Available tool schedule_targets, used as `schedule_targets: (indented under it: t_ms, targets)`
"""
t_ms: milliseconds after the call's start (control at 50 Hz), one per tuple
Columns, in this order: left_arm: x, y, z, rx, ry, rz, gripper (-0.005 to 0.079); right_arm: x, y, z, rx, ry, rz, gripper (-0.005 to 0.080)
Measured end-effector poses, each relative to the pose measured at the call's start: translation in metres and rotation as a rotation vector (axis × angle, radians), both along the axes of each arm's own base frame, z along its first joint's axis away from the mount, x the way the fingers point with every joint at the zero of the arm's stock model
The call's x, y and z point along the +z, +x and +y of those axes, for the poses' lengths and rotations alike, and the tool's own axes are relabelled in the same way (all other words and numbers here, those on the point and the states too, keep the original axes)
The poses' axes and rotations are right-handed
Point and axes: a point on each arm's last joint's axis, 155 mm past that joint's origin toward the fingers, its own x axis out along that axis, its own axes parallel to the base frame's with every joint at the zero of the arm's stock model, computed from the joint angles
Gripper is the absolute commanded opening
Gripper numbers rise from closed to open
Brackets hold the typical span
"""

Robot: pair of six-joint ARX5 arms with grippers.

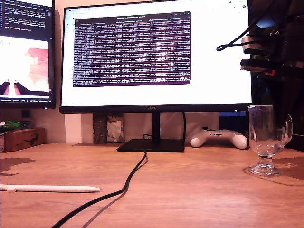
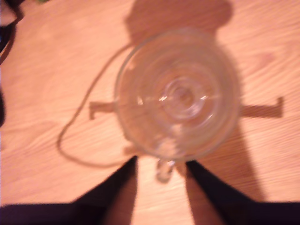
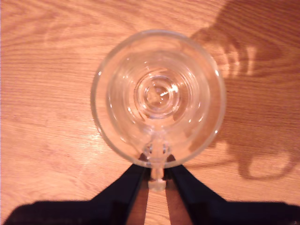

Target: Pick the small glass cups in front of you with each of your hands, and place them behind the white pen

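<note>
Wooden desk [image 1: 199, 185] under a lit monitor [image 1: 156, 52], white pen [image 1: 50, 188] lying at the exterior view's left.

One glass cup [image 1: 267, 137] stands upright at the exterior view's right. My second gripper [image 3: 157, 180] pinches its cup [image 3: 158, 96] by the handle; my first gripper [image 2: 161, 176] is spread, fingers either side of its cup's [image 2: 178, 93] handle (blurred, contact unclear).

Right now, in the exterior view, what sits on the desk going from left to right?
Brown box → white pen → black cable → monitor base → white game controller → glass cup.
</note>
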Motion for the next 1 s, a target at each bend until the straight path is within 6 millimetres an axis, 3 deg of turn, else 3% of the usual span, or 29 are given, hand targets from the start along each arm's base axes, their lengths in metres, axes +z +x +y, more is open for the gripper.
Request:
schedule_targets:
  t_ms: [240,320,1000]
  targets:
    - [0.001,0.003,-0.006,-0.012,-0.031,-0.011,0.0063,0.001,0.003,0.001,0.0,0.003,-0.012,-0.0013]
    - [0.0,0.002,-0.008,-0.016,-0.041,-0.009,-0.0028,0.001,0.003,0.001,0.0,0.004,-0.012,-0.0013]
    - [0.009,-0.004,-0.011,0.028,-0.074,0.028,-0.0023,0.002,-0.005,-0.001,0.001,-0.006,0.02,-0.0013]
